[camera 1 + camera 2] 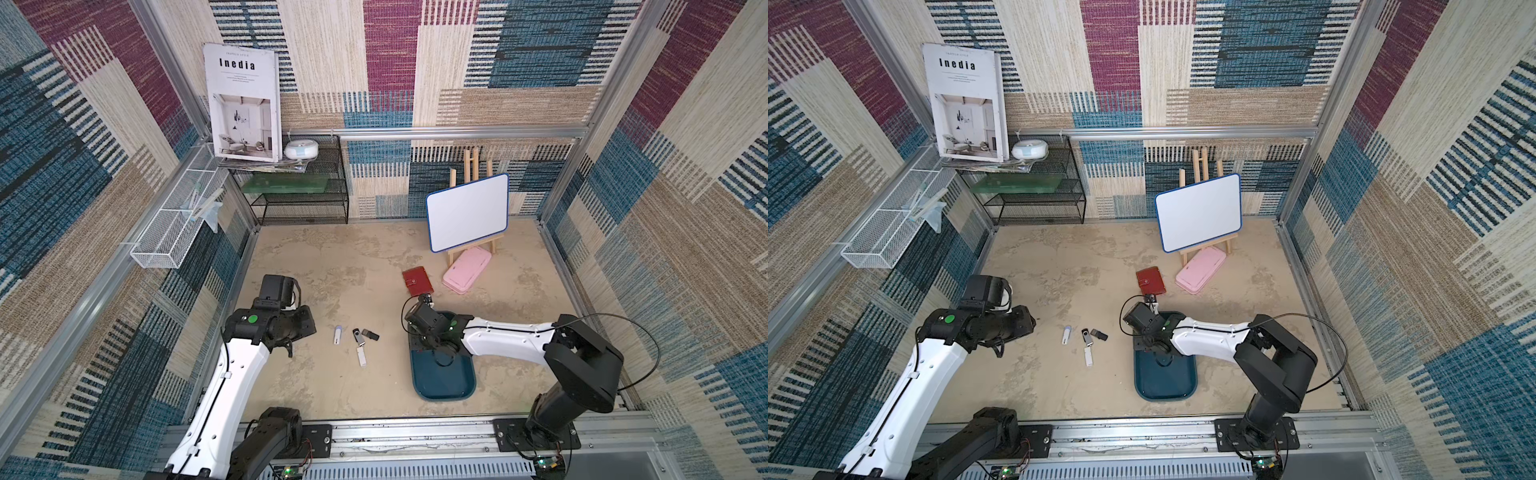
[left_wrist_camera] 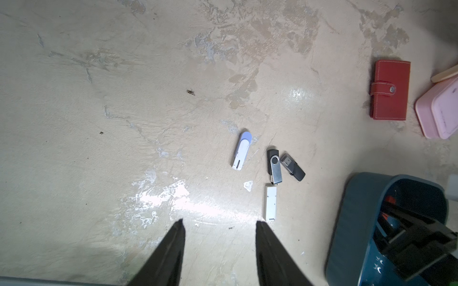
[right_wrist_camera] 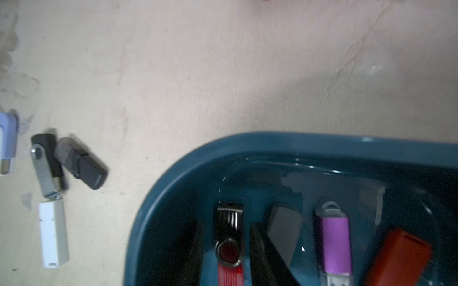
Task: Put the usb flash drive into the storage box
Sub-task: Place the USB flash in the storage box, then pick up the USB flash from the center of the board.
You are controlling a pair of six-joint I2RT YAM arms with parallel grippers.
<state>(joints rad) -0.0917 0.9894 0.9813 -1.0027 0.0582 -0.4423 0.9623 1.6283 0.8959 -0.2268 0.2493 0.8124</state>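
One table (image 1: 332,270) carries one teal box (image 1: 444,380) near its front edge, right of centre. The right gripper (image 3: 226,224) reaches into the box, its fingers a little apart on either side of a black-and-red drive (image 3: 229,250) that lies on the box floor, not pinched. Beside it lie a grey drive (image 3: 285,227), a purple drive (image 3: 335,237) and a red drive (image 3: 399,257), which makes four inside. The left gripper (image 2: 219,222) hovers with its fingers wide and empty, left of four more on the bare table: a white-and-blue drive (image 2: 241,151), a swivel drive (image 2: 274,167), a dark drive (image 2: 292,167) and a white drive (image 2: 270,203).
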